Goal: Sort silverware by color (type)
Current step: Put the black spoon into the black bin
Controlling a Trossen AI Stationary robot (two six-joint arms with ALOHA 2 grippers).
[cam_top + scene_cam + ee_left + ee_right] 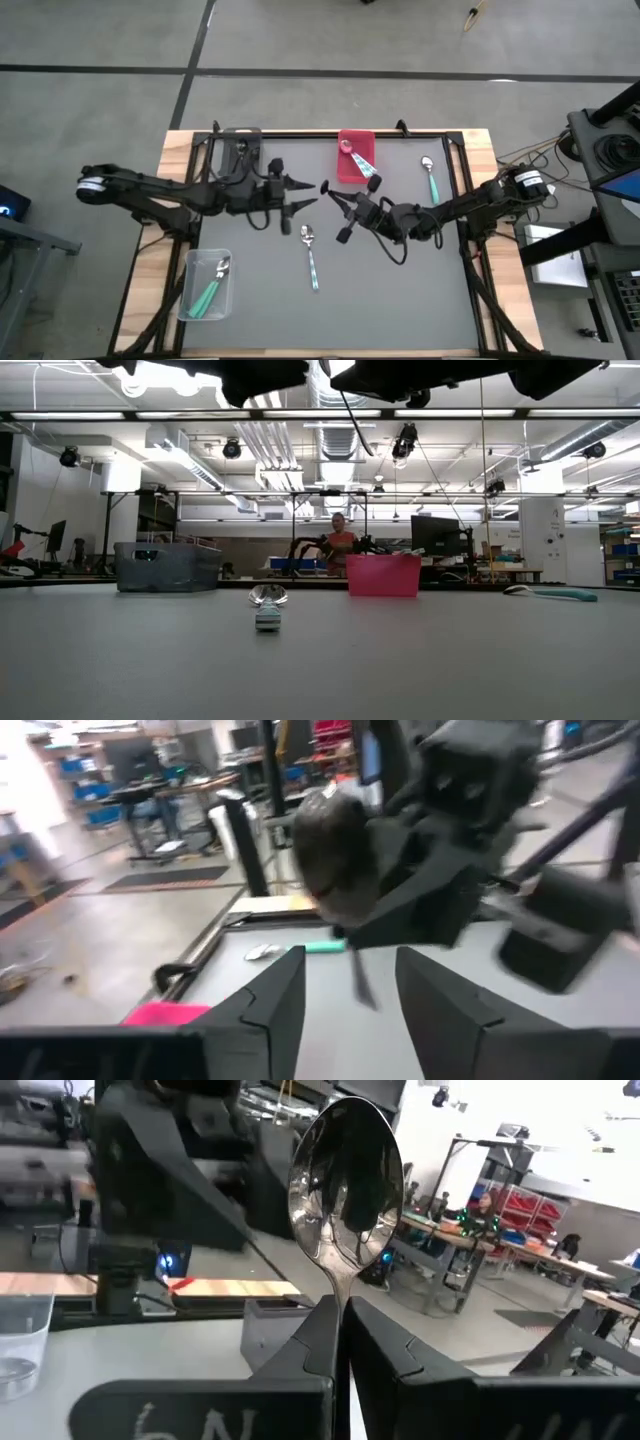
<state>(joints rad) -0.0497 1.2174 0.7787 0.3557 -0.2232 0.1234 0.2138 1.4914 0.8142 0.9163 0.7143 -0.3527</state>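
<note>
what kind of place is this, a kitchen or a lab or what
Most likely a robotics lab or workshop, not a kitchen. Beyond the table the low view shows a big open hall with exposed ceiling pipes, workbenches carrying a monitor, and a person at another bench.

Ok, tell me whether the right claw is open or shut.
Shut: the right claw pinches the neck of a shiny spoon, its bowl standing above the closed fingers.

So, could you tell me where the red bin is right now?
In the high view, the red bin sits at the table's far edge, centre, just beyond the right gripper.
</note>
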